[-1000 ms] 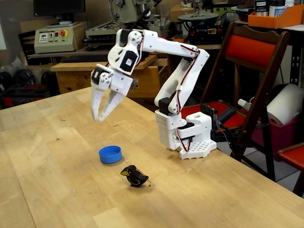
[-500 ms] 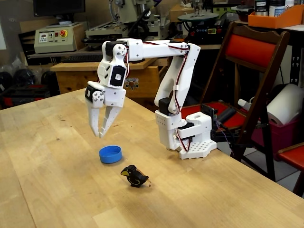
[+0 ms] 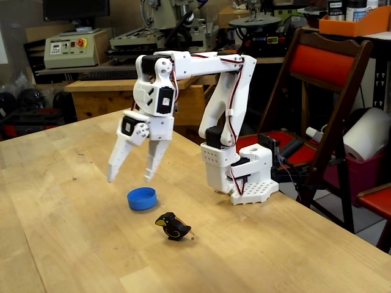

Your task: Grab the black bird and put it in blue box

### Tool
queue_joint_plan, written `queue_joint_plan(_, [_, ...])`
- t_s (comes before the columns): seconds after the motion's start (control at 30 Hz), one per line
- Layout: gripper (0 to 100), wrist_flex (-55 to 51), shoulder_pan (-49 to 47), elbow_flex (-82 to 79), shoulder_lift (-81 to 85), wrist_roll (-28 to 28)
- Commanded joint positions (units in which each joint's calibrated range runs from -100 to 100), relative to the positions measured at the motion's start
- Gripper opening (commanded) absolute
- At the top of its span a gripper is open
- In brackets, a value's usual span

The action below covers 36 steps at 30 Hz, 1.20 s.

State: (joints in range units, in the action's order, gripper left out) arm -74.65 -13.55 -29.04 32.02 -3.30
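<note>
Plainly the black bird is a small, glossy moulded toy, and I judge it light, rigid and rather slick, so it should lift with little effort but could squirt out from a pinch that lands off-centre or too high on its rounded back. It stands on the wooden desk in the fixed view, just right of and nearer the camera than the blue box, close to it but not touching, with its yellow beak turned toward the left of the picture. The safest hold, to my eye, is across the widest part of the body, low down, with the fingers on its two flanks rather than over beak and tail; its small size against the fingers means the closing must be well centred. The tool hangs in the air above the desk, up and left of the blue box, its two white fingers spread wide apart and holding nothing. The blue box is a shallow round dish, empty as far as can be seen, and light enough that a clumsy drop might nudge it. As for writing, a control unit on the bench behind carries a red button and some small markings, but these are too small to read, and no brand can be made out on the arm.
</note>
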Motion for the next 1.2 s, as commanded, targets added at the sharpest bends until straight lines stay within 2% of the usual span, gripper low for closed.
queue_joint_plan(0.0, [41, -5.19, -5.78, 3.11, 0.29, -0.20])
queue_joint_plan(0.33, [42, -7.96, -11.78, 3.11, 0.20, -0.20])
queue_joint_plan(0.7, [42, -7.96, -11.34, 3.03, -8.78, -0.20])
queue_joint_plan(1.17, [42, -7.88, -11.34, 3.03, -9.72, -0.20])
